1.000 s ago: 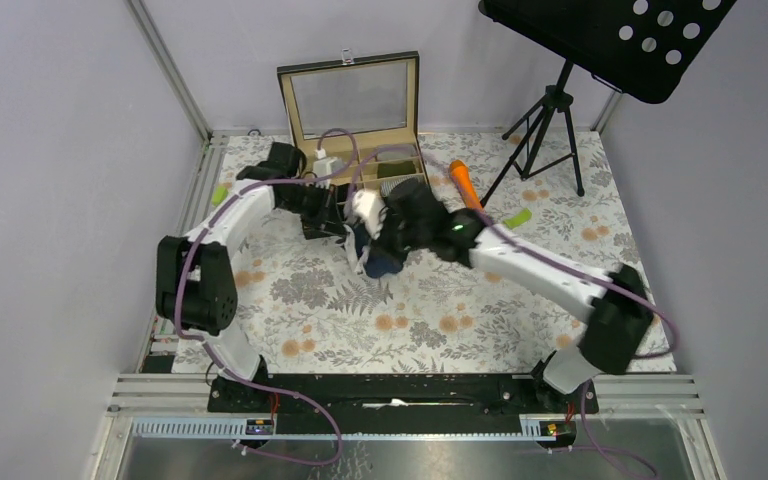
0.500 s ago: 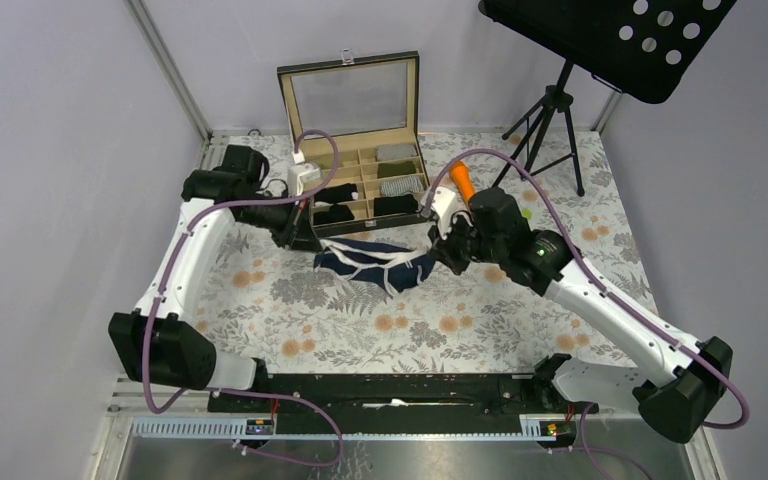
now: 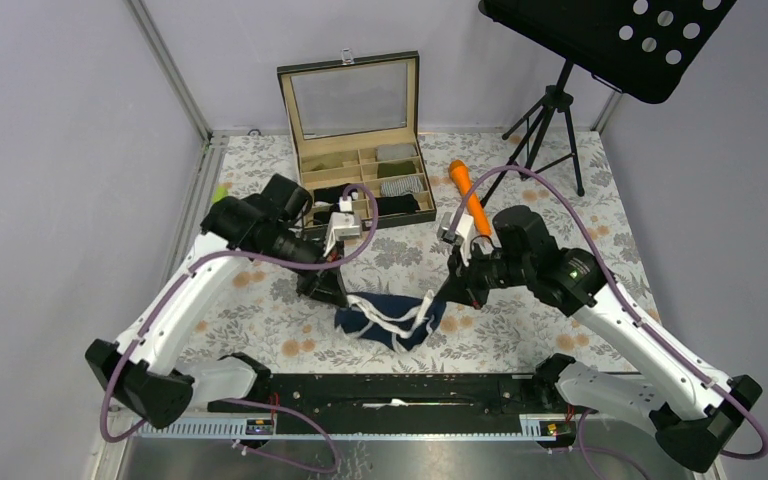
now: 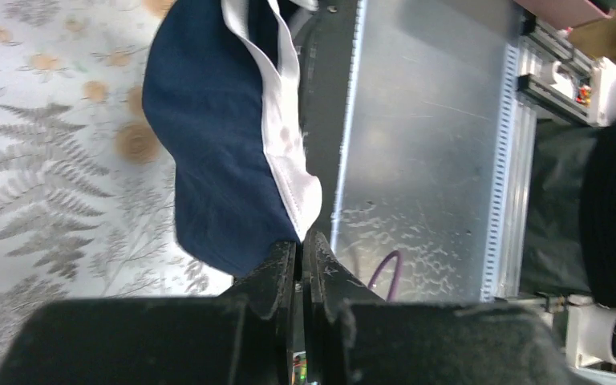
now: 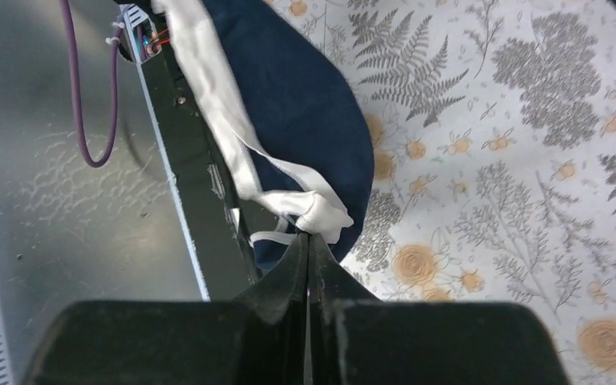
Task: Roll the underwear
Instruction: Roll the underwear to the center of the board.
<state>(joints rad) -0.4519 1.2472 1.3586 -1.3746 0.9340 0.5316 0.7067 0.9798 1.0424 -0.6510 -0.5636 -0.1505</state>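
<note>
- The navy underwear (image 3: 390,318), white trim showing, is strung out between both arms, well to the near side of the wooden box (image 3: 365,165).
- It hangs over the floral cloth (image 3: 290,290); I can't tell whether it touches.
- The left gripper (image 4: 299,241), nearer than the box's left half, is clenched tight on one navy end by the white trim.
- The right gripper (image 5: 309,237), nearer than the box and off to its right, is pinching the bunched white trim at the other end.

Underwear (image 3: 388,318) held over table (image 3: 520,340), before the box (image 3: 350,100)
</note>
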